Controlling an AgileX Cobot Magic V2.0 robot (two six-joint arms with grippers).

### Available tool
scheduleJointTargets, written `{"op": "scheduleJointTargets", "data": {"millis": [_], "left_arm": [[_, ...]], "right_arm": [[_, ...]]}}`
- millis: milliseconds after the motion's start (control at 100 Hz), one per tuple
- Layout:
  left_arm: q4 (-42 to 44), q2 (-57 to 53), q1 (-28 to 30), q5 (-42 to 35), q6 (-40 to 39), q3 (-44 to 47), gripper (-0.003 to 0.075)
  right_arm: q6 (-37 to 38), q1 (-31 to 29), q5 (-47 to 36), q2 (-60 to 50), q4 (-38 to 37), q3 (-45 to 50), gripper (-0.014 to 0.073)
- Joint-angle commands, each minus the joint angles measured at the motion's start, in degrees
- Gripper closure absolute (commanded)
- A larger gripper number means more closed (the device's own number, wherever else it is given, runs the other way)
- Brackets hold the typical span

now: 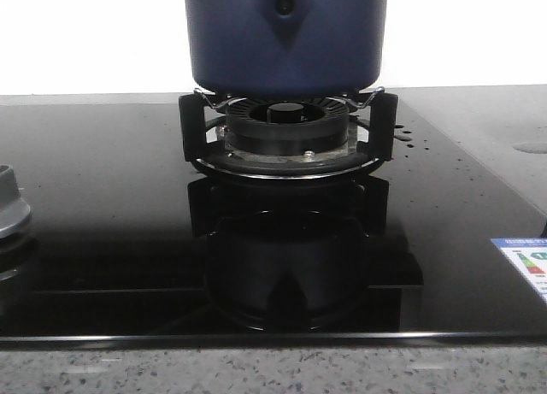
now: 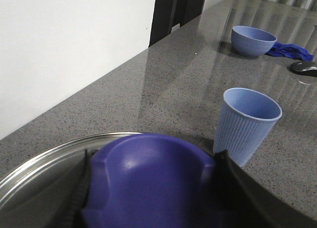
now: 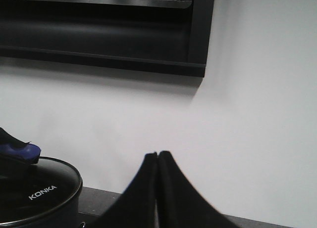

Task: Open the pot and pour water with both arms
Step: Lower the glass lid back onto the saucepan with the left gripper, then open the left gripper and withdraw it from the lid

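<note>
The dark navy pot [image 1: 286, 39] stands on the middle burner [image 1: 286, 133]; its top is cut off in the front view. In the right wrist view the pot [image 3: 44, 215] has a dark glass lid [image 3: 37, 191] marked KONKA lying on it, with a blue knob [image 3: 20, 151]. My left gripper [image 2: 153, 161] is shut on that knob [image 2: 148, 183], with the lid's steel rim [image 2: 49, 159] around it. My right gripper [image 3: 158, 154] is shut and empty, apart from the pot, in front of the white wall. Neither gripper shows in the front view.
A ribbed light-blue cup [image 2: 247, 124] stands on the grey stone counter [image 2: 163, 84] beside the pot. Farther off are a blue bowl [image 2: 252, 40], a blue cloth [image 2: 292, 51] and a dark object [image 2: 304, 67]. A grey control knob [image 1: 10, 206] sits at the black hob's left.
</note>
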Motion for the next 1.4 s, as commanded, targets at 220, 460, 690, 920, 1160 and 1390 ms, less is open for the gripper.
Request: {"op": "scheduleJointTargets", "data": {"millis": [220, 460, 690, 920, 1160, 1390], "left_arm": [[-6.86, -3.48, -0.35, 1.08, 2.64, -2.01, 0.0106], [-2.84, -15.67, 3.76, 0.81, -4.75, -1.27, 0.0379], [6.11, -36.36, 13.13, -4.12, -13.95, 8.14, 0.0548], [20.83, -59.24, 15.09, -15.45, -24.11, 28.53, 0.0621], [23.59, -85.21, 15.09, -27.40, -31.16, 48.84, 0.0740], [34.14, -92.66, 15.09, -23.69, -40.97, 53.49, 0.0741]], "right_arm": [[0.06, 0.09, -0.23, 0.08, 0.87, -1.47, 0.0657], [0.08, 0.42, -0.12, -0.15, -1.53, -1.47, 0.0657], [16.22, 5.70, -0.74, -2.97, -23.81, -0.74, 0.0657], [26.21, 10.87, -6.18, -7.85, -30.78, 5.48, 0.0657], [27.48, 12.12, -6.28, -13.75, -30.78, 8.98, 0.0657], [27.48, 12.24, -6.75, -13.99, -30.78, 8.98, 0.0657]]}}
